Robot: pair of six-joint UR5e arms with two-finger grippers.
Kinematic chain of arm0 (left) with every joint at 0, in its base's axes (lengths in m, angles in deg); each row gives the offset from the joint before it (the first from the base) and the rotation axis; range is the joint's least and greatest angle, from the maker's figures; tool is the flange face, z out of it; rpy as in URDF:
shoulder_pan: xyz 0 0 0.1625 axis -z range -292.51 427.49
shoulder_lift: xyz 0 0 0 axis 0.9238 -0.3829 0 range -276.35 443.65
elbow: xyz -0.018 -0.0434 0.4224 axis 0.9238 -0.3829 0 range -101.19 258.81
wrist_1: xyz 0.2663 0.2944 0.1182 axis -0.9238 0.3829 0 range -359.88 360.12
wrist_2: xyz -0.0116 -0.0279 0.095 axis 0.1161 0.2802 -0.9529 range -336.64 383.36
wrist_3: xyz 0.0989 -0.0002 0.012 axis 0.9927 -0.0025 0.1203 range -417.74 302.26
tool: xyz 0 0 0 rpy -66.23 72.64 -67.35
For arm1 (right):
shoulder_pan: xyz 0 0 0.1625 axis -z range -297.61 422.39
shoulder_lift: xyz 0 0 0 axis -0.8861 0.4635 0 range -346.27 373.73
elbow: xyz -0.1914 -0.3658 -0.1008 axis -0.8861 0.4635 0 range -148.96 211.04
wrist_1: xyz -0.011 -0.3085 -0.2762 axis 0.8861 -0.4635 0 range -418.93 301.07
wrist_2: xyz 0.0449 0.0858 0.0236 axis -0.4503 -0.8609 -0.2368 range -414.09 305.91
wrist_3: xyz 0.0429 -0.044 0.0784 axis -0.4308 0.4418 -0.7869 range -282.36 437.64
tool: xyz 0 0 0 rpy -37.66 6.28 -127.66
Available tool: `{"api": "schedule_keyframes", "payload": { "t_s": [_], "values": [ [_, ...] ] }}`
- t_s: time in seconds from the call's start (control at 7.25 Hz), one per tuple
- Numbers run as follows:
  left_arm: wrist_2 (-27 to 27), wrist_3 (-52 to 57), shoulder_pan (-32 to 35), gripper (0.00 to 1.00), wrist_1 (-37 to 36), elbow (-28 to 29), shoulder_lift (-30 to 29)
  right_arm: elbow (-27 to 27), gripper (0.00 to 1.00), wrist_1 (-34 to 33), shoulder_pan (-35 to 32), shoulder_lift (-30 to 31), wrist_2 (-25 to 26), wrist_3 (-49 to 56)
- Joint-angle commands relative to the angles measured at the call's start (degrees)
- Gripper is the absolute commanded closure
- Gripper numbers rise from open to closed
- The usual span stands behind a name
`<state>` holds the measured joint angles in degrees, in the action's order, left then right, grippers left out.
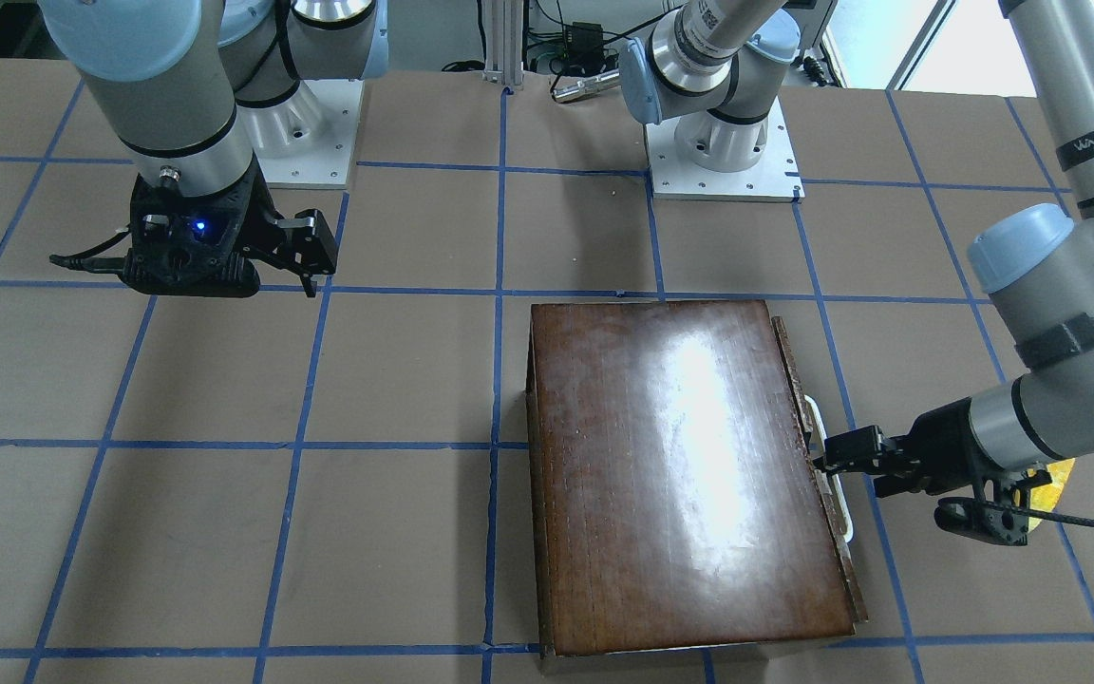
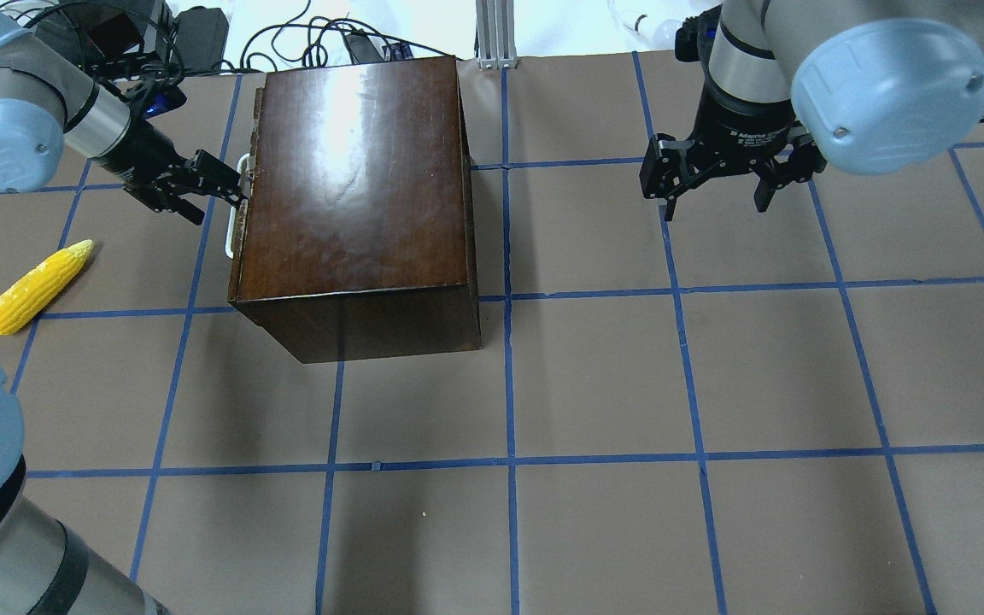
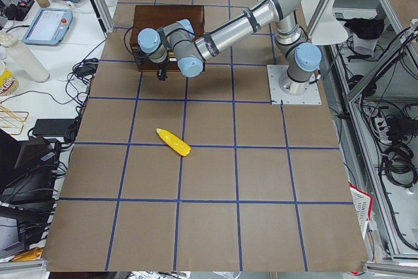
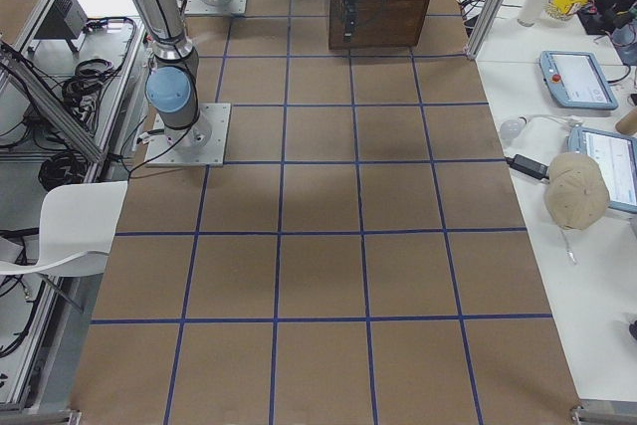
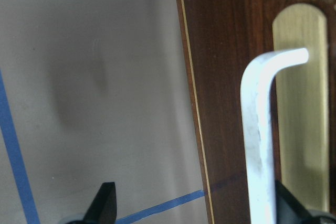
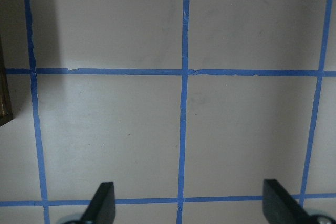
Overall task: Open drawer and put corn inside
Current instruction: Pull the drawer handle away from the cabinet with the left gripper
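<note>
- Left gripper (image 2: 220, 198), fingers spread, straddles the handle (image 5: 257, 145) of the shut drawer (image 5: 226, 103), at the box's (image 2: 355, 196) 9 o'clock.
- Corn (image 2: 38, 286) lies on the table at the box's 8 o'clock.
- Right gripper (image 2: 714, 195), fingers apart, hovers at 3 o'clock.

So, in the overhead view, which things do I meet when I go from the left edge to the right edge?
corn → left claw → dark wooden box → right claw
</note>
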<state>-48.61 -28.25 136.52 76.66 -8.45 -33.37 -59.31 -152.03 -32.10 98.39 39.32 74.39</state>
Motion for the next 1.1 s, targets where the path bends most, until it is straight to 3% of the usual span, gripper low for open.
{"api": "schedule_keyframes", "payload": {
  "t_s": [0.0, 0.97],
  "values": [
    [-1.68, 0.92, -0.92, 0.00, 0.10, 0.51, -0.06, 0.00, 0.00, 0.02, 0.00, -0.02, 0.02, 0.00],
    [-3.00, 3.56, -2.77, 0.00, 1.15, 2.19, -0.59, 0.00, 0.00, 0.02, 0.00, -0.02, 0.02, 0.00]
  ]
}}
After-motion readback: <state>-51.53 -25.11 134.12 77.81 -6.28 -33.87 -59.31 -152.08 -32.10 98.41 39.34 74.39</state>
